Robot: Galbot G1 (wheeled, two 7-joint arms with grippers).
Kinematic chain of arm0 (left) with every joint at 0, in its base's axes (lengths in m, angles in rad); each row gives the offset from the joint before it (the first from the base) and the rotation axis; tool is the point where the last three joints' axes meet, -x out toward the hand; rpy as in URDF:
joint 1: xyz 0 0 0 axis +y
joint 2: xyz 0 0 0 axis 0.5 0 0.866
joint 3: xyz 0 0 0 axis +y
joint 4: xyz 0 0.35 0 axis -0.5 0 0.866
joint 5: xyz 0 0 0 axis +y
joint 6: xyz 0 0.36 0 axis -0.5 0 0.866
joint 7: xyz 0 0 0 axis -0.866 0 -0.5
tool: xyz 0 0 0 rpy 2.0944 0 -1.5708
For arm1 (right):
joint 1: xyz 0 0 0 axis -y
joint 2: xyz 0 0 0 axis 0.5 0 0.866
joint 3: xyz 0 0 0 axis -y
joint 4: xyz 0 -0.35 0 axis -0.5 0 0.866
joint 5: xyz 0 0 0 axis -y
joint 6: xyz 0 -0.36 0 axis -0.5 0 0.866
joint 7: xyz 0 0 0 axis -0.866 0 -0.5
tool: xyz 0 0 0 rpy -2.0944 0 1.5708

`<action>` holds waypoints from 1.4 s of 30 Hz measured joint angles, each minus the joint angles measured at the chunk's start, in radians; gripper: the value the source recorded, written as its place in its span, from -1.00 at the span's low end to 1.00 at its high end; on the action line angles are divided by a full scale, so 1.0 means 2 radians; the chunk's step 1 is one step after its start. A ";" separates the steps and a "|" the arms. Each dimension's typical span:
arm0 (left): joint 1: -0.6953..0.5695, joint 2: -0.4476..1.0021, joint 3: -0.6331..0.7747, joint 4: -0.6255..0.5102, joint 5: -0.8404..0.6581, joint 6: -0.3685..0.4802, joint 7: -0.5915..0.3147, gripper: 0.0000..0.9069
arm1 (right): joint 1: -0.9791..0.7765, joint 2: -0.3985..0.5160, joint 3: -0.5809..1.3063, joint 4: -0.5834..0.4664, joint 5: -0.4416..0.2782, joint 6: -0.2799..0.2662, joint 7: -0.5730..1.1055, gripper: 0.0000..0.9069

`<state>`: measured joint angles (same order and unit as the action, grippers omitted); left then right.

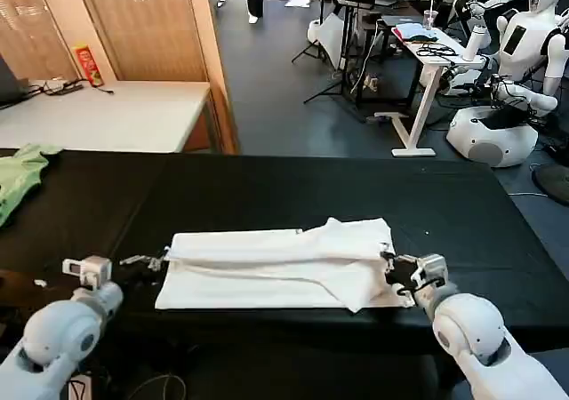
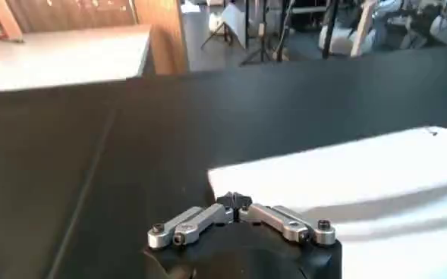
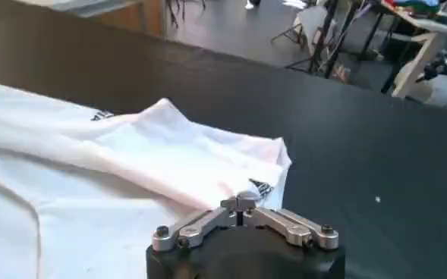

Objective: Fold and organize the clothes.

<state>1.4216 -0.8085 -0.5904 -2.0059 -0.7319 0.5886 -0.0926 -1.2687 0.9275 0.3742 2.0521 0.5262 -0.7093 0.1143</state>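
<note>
Black table (image 1: 267, 187), folded white T-shirt (image 1: 276, 267) — left gripper (image 1: 147, 261), right gripper (image 1: 391, 260) closed at edges

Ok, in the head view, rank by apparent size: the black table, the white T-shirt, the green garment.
1. Black table, largest.
2. White T-shirt.
3. Green garment, smallest, though the frame edge crops it, so its full size is unsure.

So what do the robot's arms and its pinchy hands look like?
Both arms are smooth, rounded and pale bluish-white, like big shiny balls joined together. The left gripper has a small boxy white block behind it and thin silver metal fingers. The right gripper has the same silver fingers, with black cables looping around its wrist. Up close, each gripper has silver metal links with dark screws on a black base.
</note>
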 joint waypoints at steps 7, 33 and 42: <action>0.007 -0.009 -0.010 -0.007 -0.003 0.004 -0.007 0.94 | -0.019 0.001 0.022 0.021 0.012 -0.005 0.003 0.94; -0.133 -0.073 0.039 0.080 -0.069 0.040 -0.039 0.94 | 0.126 0.103 0.013 -0.155 -0.017 0.067 0.035 0.94; -0.154 -0.093 0.045 0.123 -0.072 0.035 -0.033 0.20 | 0.143 0.128 0.008 -0.198 -0.029 0.070 0.026 0.29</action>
<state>1.1140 -0.9951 -0.5007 -1.7604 -0.8758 0.6585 -0.1578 -0.9835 1.1835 0.3906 1.6556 0.4675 -0.5702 0.1667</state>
